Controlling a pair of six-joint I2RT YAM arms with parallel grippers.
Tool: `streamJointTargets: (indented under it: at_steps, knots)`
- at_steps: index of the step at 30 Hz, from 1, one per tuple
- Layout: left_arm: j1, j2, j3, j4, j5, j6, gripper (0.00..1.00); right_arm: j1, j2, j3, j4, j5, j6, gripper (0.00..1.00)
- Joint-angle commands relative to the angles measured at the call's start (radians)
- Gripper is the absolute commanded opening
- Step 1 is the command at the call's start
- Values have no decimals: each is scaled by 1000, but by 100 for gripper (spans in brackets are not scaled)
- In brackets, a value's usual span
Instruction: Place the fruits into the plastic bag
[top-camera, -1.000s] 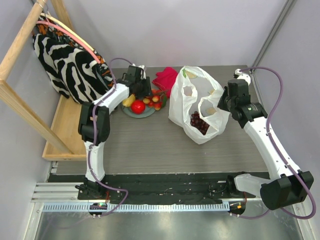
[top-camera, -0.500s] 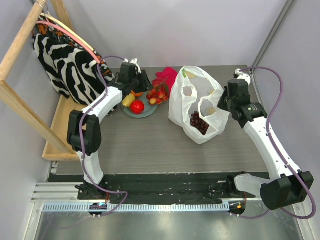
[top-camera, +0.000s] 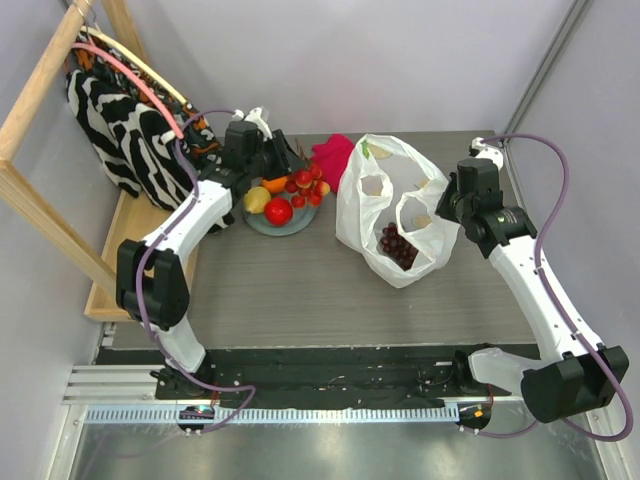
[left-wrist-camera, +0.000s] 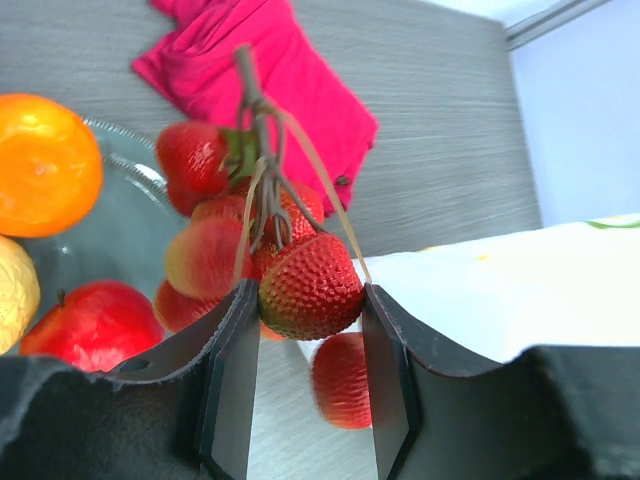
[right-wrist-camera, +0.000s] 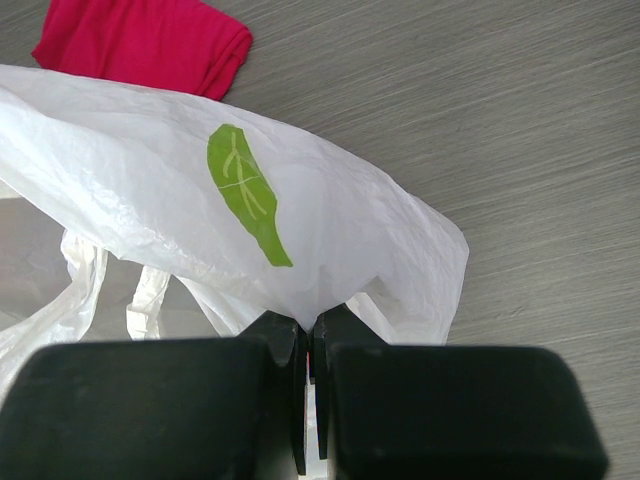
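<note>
A crimson cloth (top-camera: 333, 155) lies crumpled at the far side of the grey wood-grain tabletop (top-camera: 300, 290) in front of me, near a round grey-green plate (top-camera: 291, 229). Off to my left, a black-and-white zebra-striped garment, pink hanger running along its top, hangs at a pale wooden frame (top-camera: 35, 90), above a wooden ledge (top-camera: 125, 265) that runs along the tabletop's left edge. Plain pale walls close the scene behind and at both sides.

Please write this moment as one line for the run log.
left gripper: shut on red fruit cluster, by plate | right gripper: shut on plastic bag | grapes: in bag | apple, orange: on plate
</note>
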Motion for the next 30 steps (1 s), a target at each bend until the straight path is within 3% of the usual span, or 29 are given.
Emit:
streamJointTargets:
  at_steps: [1,10,19,30]
  knots:
    - [8,-113,-11,137,50,3,0,-1,-28,18,41,10,2,1]
    - [9,-236,-8,192,149,-28,0,-3,-39,11,41,0,-1,1]
    - [-67,-315,87,223,373,-26,0,-1,-51,16,44,-19,-10,1]
    - [-271,-358,170,240,312,18,0,-1,-68,8,43,-50,-16,1]
